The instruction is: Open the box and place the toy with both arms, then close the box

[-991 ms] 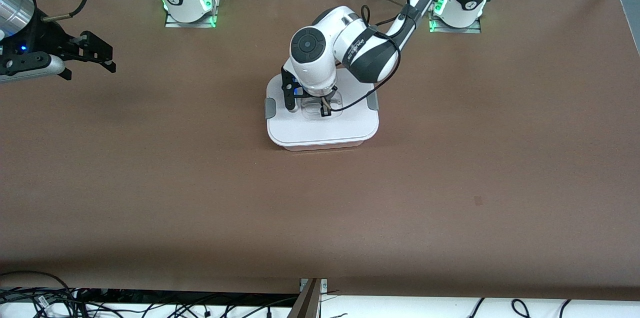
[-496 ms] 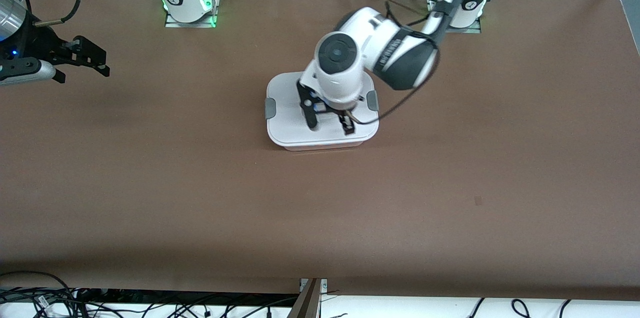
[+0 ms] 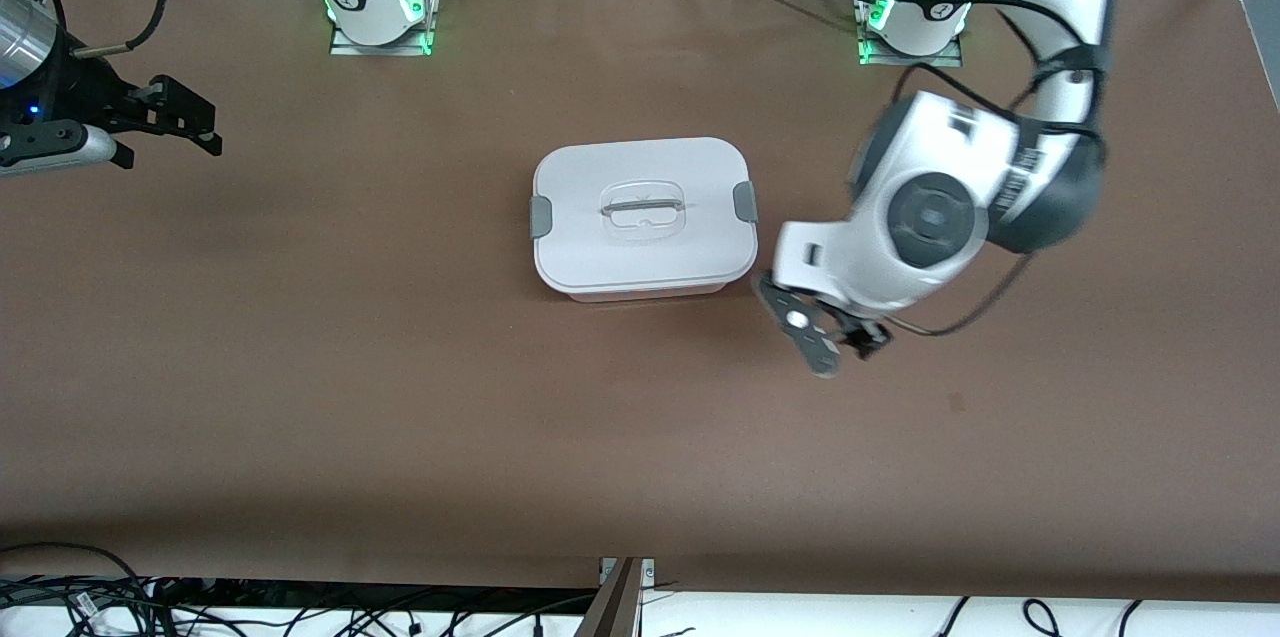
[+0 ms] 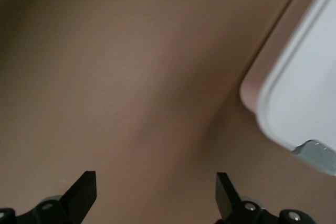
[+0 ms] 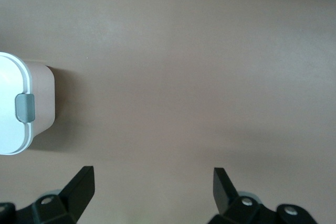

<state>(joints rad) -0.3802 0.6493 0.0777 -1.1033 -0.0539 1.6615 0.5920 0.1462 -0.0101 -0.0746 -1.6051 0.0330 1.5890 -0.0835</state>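
The box (image 3: 640,262) stands mid-table with its white lid (image 3: 690,247) on, grey clips (image 3: 540,215) at both ends and the clear handle (image 3: 645,209) on top. My left gripper (image 3: 845,349) is open and empty, over bare table beside the box toward the left arm's end. The left wrist view shows a box corner (image 4: 310,93) and one clip (image 4: 317,153) off to one side of the left gripper (image 4: 155,190). My right gripper (image 3: 195,122) is open and empty, waiting at the right arm's end; its wrist view shows the box (image 5: 42,103) well away from the right gripper (image 5: 152,184). The toy is out of view.
The brown table (image 3: 400,367) is bare around the box. Cables (image 3: 100,607) lie off the table edge nearest the front camera. The arm bases (image 3: 375,7) stand along the edge farthest from that camera.
My left gripper has lifted off the lid's handle and swung to the left arm's end, now beside the box. The lid stays on. The right arm has hardly moved.
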